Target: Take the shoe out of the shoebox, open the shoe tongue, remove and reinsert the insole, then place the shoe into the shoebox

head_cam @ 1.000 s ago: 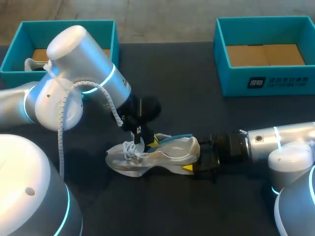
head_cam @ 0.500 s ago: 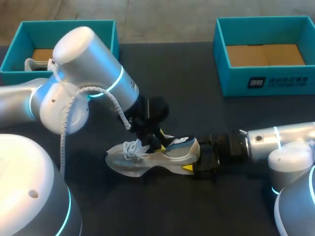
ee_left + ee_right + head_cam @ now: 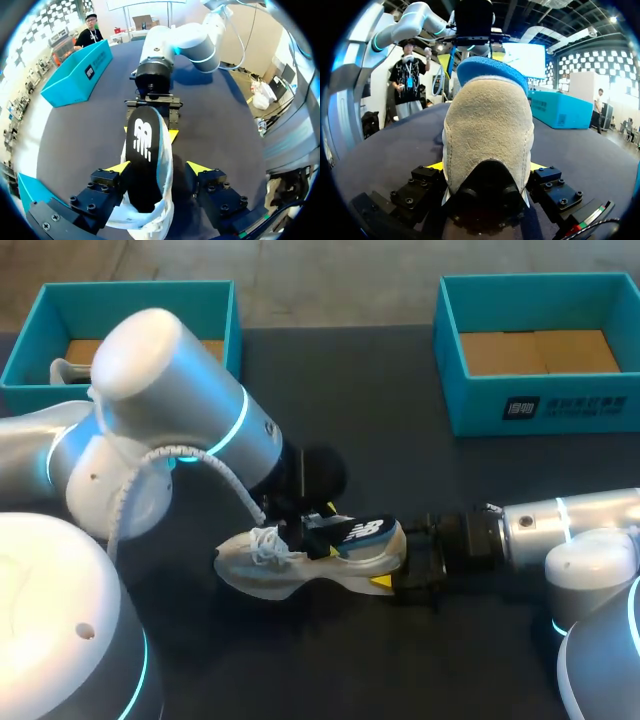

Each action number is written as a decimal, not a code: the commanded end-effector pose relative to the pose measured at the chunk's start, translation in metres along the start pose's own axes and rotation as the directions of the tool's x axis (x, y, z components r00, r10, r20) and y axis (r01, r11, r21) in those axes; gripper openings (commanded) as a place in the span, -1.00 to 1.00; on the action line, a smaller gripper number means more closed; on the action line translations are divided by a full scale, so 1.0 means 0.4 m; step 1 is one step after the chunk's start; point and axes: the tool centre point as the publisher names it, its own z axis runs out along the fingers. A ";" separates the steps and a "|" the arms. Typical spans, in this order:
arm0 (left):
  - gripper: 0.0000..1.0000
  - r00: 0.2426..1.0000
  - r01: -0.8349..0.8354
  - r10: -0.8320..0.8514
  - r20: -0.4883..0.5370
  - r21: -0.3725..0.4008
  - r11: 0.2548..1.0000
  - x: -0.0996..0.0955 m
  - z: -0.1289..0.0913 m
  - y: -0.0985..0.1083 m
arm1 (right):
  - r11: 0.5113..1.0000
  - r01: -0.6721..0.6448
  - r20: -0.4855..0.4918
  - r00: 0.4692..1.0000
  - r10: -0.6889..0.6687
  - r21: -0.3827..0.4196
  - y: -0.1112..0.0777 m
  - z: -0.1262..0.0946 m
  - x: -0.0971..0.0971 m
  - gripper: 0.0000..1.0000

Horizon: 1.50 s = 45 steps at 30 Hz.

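A pale grey shoe (image 3: 300, 562) lies on the dark table, toe to the left, white laces bunched near the toe. A dark insole (image 3: 143, 150) with a white logo and blue edge lies along the shoe's opening; I cannot tell how deep it sits. My left gripper (image 3: 318, 530) hangs over the shoe's middle. It (image 3: 159, 167) is open and straddles the shoe, with a gap at one finger. My right gripper (image 3: 402, 575) is at the heel. In the right wrist view both sides of it (image 3: 487, 167) press the suede heel (image 3: 487, 135), shut on it.
A teal shoebox (image 3: 215, 300) stands at the back left with another shoe (image 3: 62, 370) in it. A second teal shoebox (image 3: 540, 405) with a cardboard floor stands at the back right. My right arm (image 3: 167, 60) lies across the table beyond the heel.
My left gripper has opened and let go of the insole, which has dropped from a raised tilt to lie along the shoe. The left arm moved right and up. The right arm kept still.
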 end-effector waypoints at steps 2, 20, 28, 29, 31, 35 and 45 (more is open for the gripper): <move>0.40 0.996 -0.008 0.009 0.094 -0.012 1.000 0.021 0.020 -0.015 | 1.000 -0.001 -0.001 1.000 0.001 0.007 0.002 0.003 0.005 -1.00; 0.13 0.963 0.026 -0.008 0.269 -0.063 0.998 -0.010 0.091 -0.062 | 1.000 -0.001 -0.001 1.000 0.001 0.007 0.002 0.003 0.005 -1.00; -0.09 0.956 0.054 -0.030 0.292 -0.077 0.996 -0.032 0.109 -0.058 | 1.000 -0.001 -0.001 1.000 0.001 0.007 0.002 0.003 0.005 -1.00; -0.13 0.955 0.058 -0.032 0.294 -0.081 0.995 -0.035 0.111 -0.057 | 1.000 -0.001 -0.001 1.000 0.001 0.007 0.002 0.003 0.005 -1.00; -0.18 0.955 0.061 -0.033 0.294 -0.085 0.995 -0.038 0.114 -0.056 | 1.000 -0.001 -0.001 1.000 0.001 0.007 0.002 0.003 0.005 -1.00; -0.62 0.956 0.065 -0.038 0.290 -0.085 0.994 -0.040 0.113 -0.052 | 1.000 -0.001 -0.001 1.000 0.001 0.007 0.002 0.003 0.005 -1.00; -1.00 0.959 0.069 -0.048 0.281 -0.064 0.996 -0.040 0.096 -0.050 | 1.000 -0.001 -0.001 1.000 0.001 0.007 0.002 0.003 0.005 -1.00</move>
